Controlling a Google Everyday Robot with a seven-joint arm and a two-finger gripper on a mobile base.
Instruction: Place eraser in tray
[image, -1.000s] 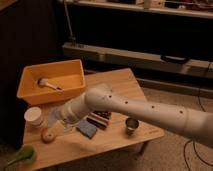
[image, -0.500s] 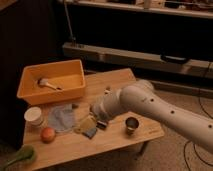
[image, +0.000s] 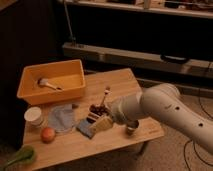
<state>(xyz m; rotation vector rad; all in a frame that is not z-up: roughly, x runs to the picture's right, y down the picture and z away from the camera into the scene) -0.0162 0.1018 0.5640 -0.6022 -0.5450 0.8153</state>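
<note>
Camera view: hand (image: 102, 120) open and empty beside the small dark striped eraser block (image: 92, 118) on the wooden counter (image: 120, 82).
Yellow-orange plastic tray (image: 30, 93) stands well apart; the eraser block is crowded by a dark red lumpy cluster (image: 96, 108) and a blue-grey square pad (image: 84, 129), so a neighbour may be gripped.

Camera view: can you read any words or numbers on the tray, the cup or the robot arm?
None: no text here can be read.
The tray, white cup and robot arm show no lettering.
The eraser, by the gripper at mid-table, shows only stripes, no letters.
</note>
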